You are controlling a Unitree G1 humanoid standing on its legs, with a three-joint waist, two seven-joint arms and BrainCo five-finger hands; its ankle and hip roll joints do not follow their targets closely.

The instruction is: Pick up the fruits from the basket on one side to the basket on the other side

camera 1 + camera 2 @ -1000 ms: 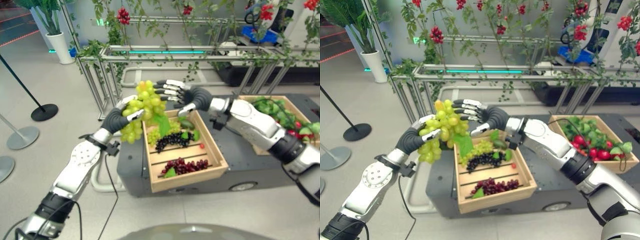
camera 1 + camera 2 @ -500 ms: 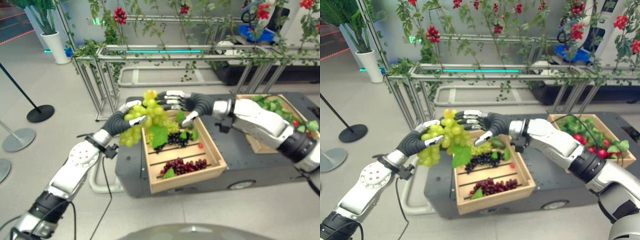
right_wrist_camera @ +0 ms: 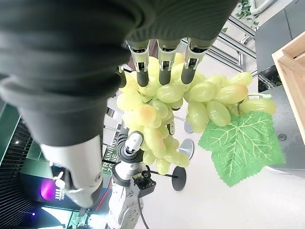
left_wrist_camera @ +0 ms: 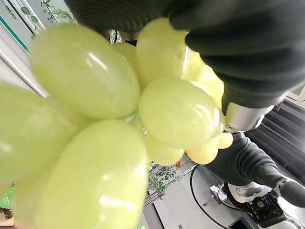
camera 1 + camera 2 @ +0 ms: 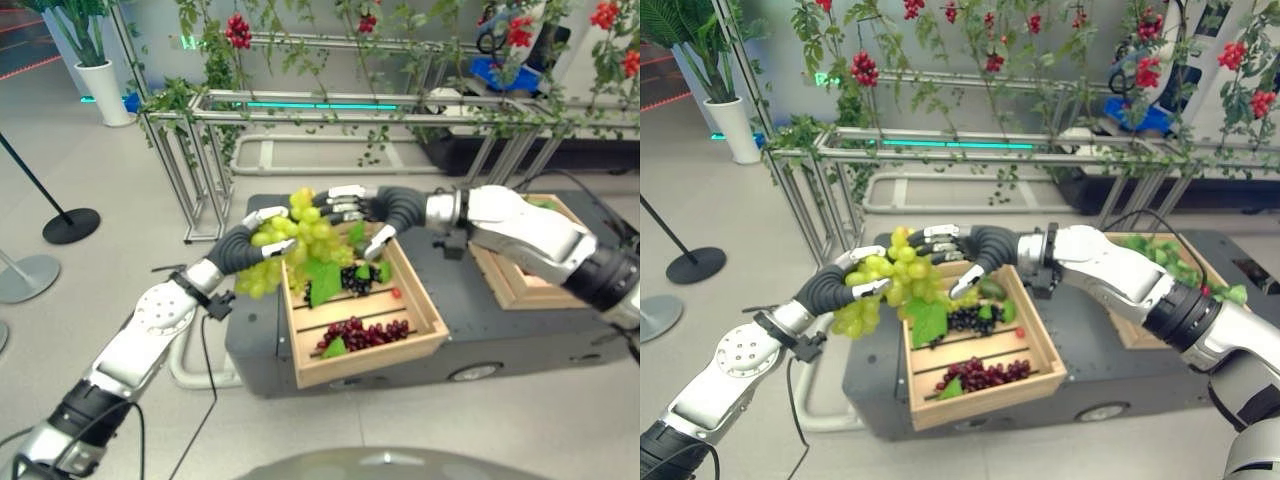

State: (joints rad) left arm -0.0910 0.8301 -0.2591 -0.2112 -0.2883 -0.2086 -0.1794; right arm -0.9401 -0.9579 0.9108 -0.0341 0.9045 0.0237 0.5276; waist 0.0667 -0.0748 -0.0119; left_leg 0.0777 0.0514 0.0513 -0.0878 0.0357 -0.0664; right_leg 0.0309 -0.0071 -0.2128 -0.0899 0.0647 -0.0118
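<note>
A large bunch of green grapes [image 5: 292,240] with a green leaf [image 5: 322,281] hangs just above the left rim of the near wooden crate [image 5: 425,305]. My left hand [image 5: 243,247] is shut on the bunch from the left side, and grapes [image 4: 86,71] press against it in the left wrist view. My right hand [image 5: 385,207] reaches in from the right, open, its straight fingers [image 3: 163,62] resting on the top of the bunch [image 3: 162,102], thumb apart. Dark grapes [image 5: 352,278] and red grapes [image 5: 365,332] lie in the crate.
Both crates stand on a dark grey cart [image 5: 500,345]; the second crate [image 5: 520,285] at the right is partly hidden by my right arm. A metal trellis [image 5: 330,103] with vines and red berries runs behind. A stanchion base [image 5: 70,225] stands at the left.
The view has shifted. Both hands and the grape bunch have stayed together and come slightly lower, close over the near crate's left rim.
</note>
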